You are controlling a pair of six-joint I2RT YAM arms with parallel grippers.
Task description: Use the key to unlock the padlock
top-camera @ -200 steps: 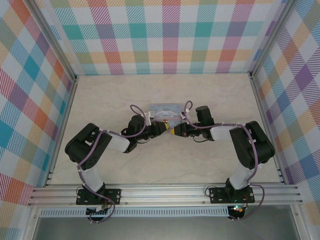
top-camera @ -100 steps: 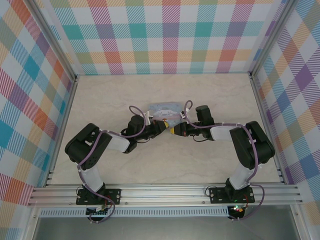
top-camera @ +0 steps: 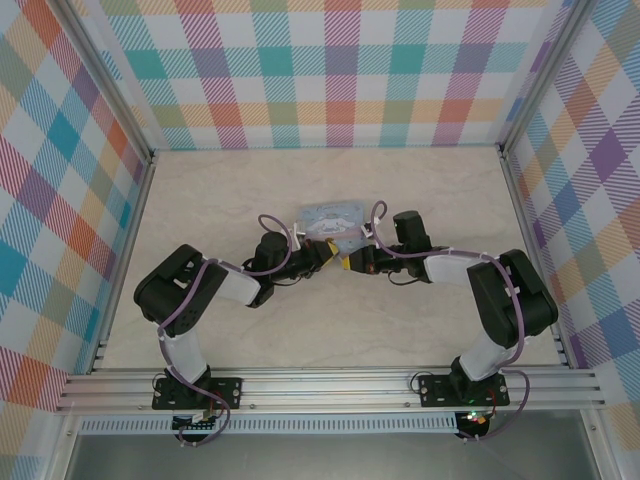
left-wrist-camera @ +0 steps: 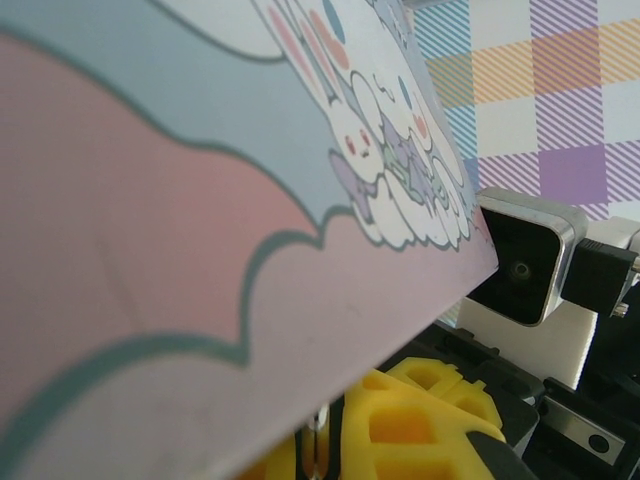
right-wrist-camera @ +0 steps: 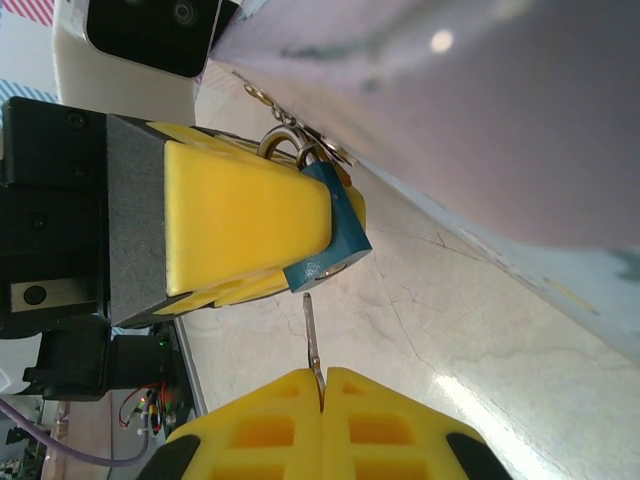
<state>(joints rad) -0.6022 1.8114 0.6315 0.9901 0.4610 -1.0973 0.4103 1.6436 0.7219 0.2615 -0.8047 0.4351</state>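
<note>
- The left arm's end effector (top-camera: 324,256) sits at the middle of the pale marbled tabletop (top-camera: 200,200). In the right wrist view, its yellow plastic fingers (right-wrist-camera: 240,215) are pinching the body of the small blue-teal padlock (right-wrist-camera: 338,232).
- The padlock is held clear of the tabletop, just under the edge of the tin. Its metal shackle (right-wrist-camera: 285,142) is at the top and its flat bottom face points down towards the key.
- The thin silvery-grey metal key (right-wrist-camera: 313,342) stands upright just below that bottom face. Whether its tip touches or enters the lock cannot be told.
- The right arm's end effector (right-wrist-camera: 322,388) has its yellow fingers pressed together on the lower end of the key.
- The pastel-blue rectangular tin printed with cartoon rabbits (top-camera: 335,218) lies just behind both end effectors and looms over the padlock on the right.
</note>
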